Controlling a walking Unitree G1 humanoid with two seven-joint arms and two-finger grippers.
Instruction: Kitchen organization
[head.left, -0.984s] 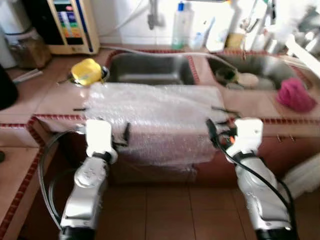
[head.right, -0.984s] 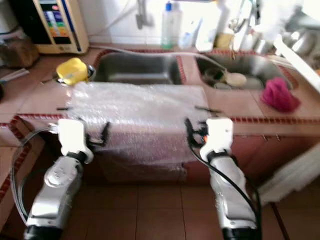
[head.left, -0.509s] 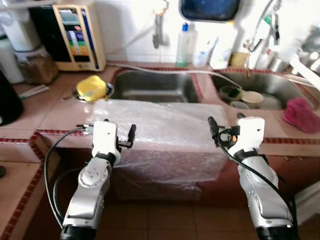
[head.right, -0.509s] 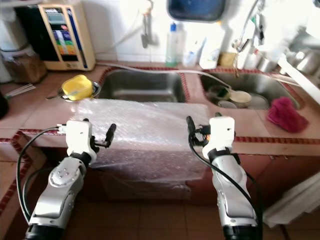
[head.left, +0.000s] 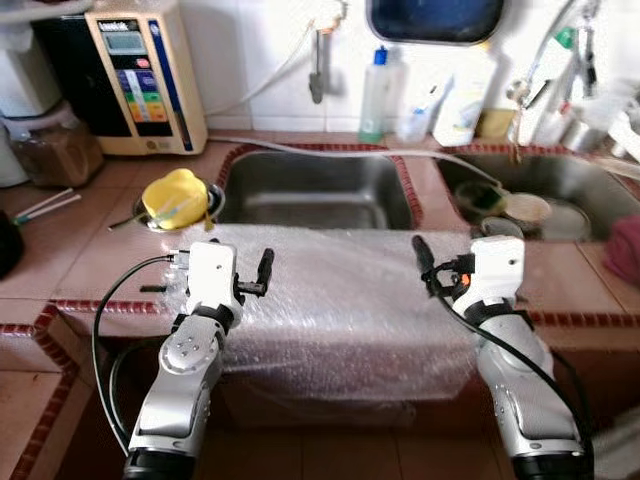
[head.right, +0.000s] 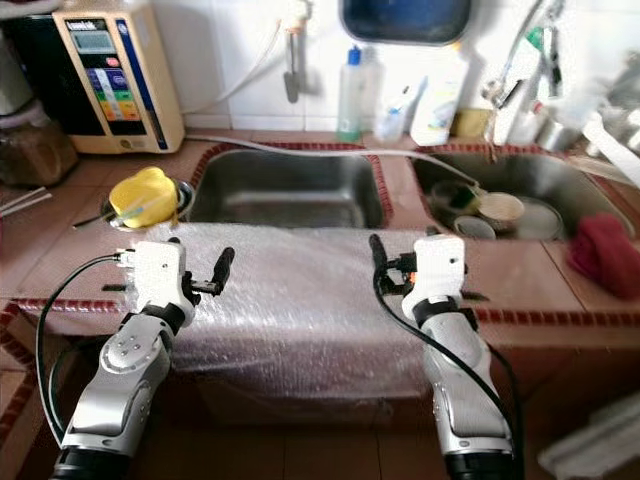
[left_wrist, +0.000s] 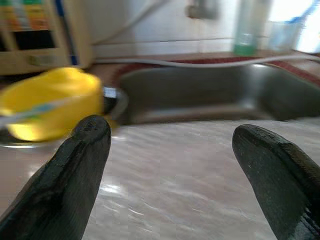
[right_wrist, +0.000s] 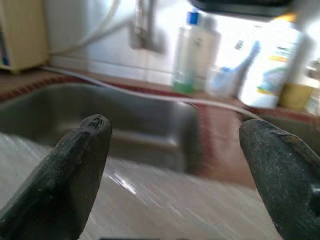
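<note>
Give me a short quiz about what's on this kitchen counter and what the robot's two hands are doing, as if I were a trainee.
1. True or false: the bubble wrap sheet hangs over the counter's front edge.
2. Which thing sits just to the robot's left of the left sink basin? A) a pink cloth B) a yellow cup C) a kettle
3. Fill in: the fingers of the left gripper and those of the right gripper are both ____.

Key
1. True.
2. B, the yellow cup, lying on a small metal dish.
3. Open; nothing is held, and both hover above the sheet.
</note>
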